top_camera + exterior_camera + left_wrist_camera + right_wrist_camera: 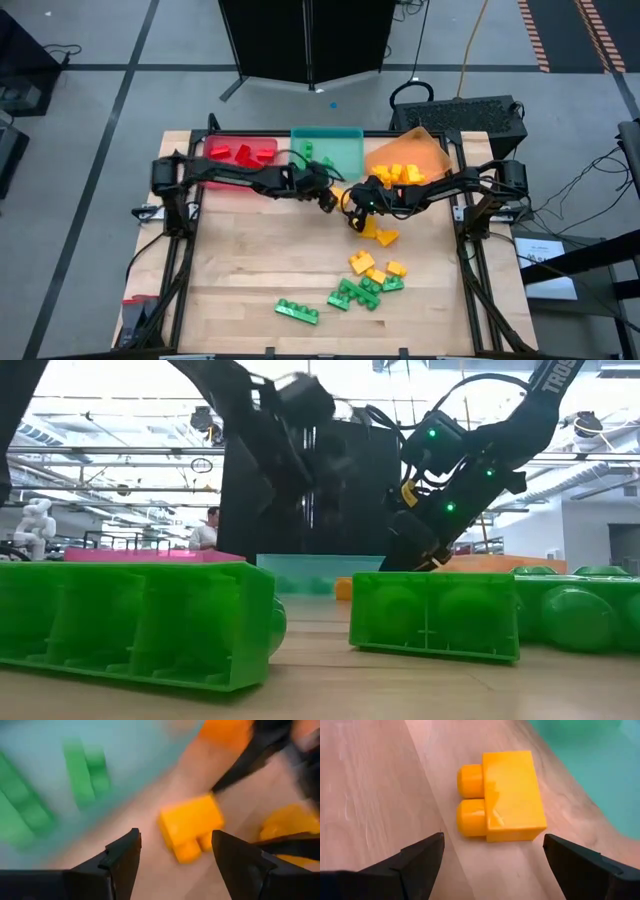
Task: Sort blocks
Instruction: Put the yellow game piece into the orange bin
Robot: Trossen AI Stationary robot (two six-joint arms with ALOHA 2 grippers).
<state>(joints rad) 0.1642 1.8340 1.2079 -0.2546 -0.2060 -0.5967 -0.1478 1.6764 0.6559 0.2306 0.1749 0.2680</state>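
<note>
A yellow block (502, 795) lies on its side on the wood just in front of the teal tray (340, 150), studs pointing sideways. My right gripper (492, 837) is open and hovers just short of it, a finger to either side. My left gripper (175, 834) is open too and looks at the same yellow block (192, 827) from the other side. In the high view both grippers (328, 198) (355, 210) meet at mid-table and partly hide this block. Red blocks (243, 153) sit in the red tray, green blocks (308, 150) in the teal one, and yellow blocks (400, 174) in the orange one.
Two yellow blocks (378, 232) lie near the right gripper. Farther toward the near edge, yellow blocks (375, 268) and green blocks (352, 294) (297, 311) are scattered. The three trays line the far edge. The left half of the table (240, 260) is mostly bare wood.
</note>
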